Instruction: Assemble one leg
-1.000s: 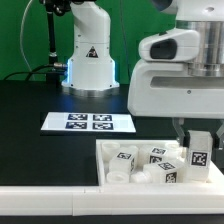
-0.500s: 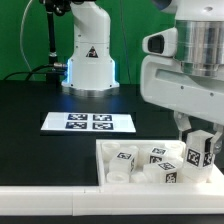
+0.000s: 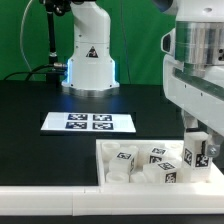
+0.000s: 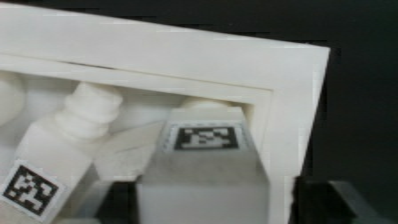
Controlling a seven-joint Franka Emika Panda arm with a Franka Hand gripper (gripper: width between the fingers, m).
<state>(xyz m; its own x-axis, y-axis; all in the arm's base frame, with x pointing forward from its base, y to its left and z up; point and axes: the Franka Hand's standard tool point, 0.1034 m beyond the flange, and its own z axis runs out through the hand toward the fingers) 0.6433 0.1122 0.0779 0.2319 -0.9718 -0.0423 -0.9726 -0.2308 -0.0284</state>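
Leg (image 3: 197, 153) upright inside tray (image 3: 108, 152), between fingers (image 4: 121, 203)

A robotics lab: green backdrop (image 3: 25, 40), black table (image 3: 40, 150), marker board (image 3: 88, 122)

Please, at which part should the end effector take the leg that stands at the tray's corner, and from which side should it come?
Probably from above, closing on the two opposite side faces of the leg. It stands upright in the tray, tag facing outward, and the end effector already straddles it, one finger on each side.
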